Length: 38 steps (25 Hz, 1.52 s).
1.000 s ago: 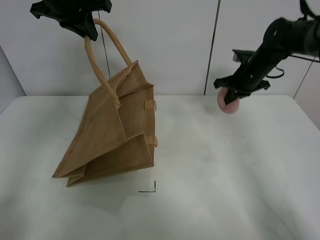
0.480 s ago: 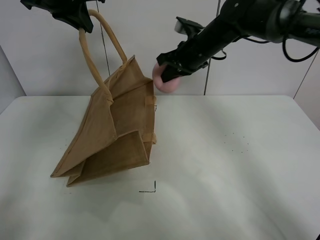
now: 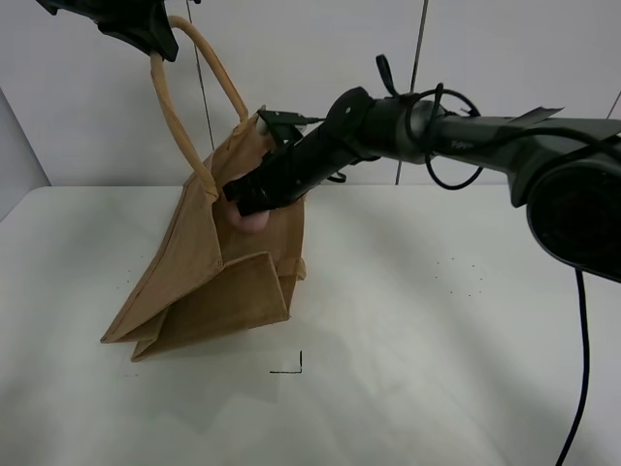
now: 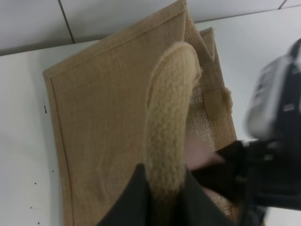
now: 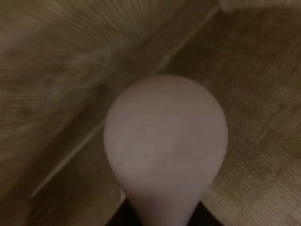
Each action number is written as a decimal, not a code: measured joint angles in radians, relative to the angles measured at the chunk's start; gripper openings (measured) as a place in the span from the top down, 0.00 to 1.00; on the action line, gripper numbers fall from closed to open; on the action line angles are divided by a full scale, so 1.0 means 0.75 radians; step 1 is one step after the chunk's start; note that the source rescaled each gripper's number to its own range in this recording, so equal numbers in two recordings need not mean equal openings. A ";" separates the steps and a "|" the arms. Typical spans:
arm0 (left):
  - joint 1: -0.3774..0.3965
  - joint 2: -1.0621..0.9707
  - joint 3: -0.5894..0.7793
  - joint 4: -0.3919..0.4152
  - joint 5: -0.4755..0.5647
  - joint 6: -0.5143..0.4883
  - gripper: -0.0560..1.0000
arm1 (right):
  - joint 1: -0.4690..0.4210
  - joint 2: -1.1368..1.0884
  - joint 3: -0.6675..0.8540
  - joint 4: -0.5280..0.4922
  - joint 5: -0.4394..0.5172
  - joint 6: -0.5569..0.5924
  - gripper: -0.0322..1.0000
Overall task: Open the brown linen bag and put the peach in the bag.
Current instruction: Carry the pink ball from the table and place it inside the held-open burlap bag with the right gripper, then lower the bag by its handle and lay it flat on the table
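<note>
The brown linen bag (image 3: 209, 282) hangs tilted, its lower corner on the table. My left gripper (image 3: 146, 29) is shut on one beige handle (image 3: 170, 107) and holds it high. The left wrist view shows that handle (image 4: 169, 117) between the jaws above the bag's side (image 4: 103, 127). My right gripper (image 3: 254, 202) reaches across to the bag's open top and is shut on the pink peach (image 3: 254, 220). The right wrist view shows the peach (image 5: 164, 141) held in front of woven bag fabric (image 5: 254, 117). The peach (image 4: 200, 153) also shows in the left wrist view at the bag's mouth.
The white table (image 3: 437, 340) stretches to the right and front of the bag. A small black corner mark (image 3: 291, 367) lies in front of the bag. A pale panelled wall stands behind.
My right arm has swung from the right side to the left with the peach, reaching the bag's open top. The left gripper still holds the handle high; the bag shifted slightly.
</note>
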 joint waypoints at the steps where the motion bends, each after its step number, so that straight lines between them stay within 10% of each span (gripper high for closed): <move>1: 0.000 0.000 0.000 0.000 0.000 0.000 0.95 | 0.002 0.023 0.000 0.024 -0.024 -0.019 0.97; 8: 0.000 0.000 0.000 0.000 0.000 0.000 0.95 | 0.008 0.085 0.000 0.162 -0.067 -0.174 0.92; 13: 0.000 0.000 0.000 0.000 0.000 0.000 0.95 | 0.009 0.085 0.000 0.144 -0.055 -0.184 0.20; 17: 0.000 0.000 0.000 0.000 0.000 0.000 0.95 | 0.009 0.083 -0.001 0.087 -0.032 -0.156 0.05; 29: 0.000 0.000 0.000 0.000 0.000 0.000 0.95 | -0.044 -0.182 -0.006 -0.753 0.446 0.565 0.00; 38: 0.000 0.000 0.000 0.000 0.000 0.000 0.95 | -0.236 -0.185 -0.006 -0.882 0.571 0.666 0.00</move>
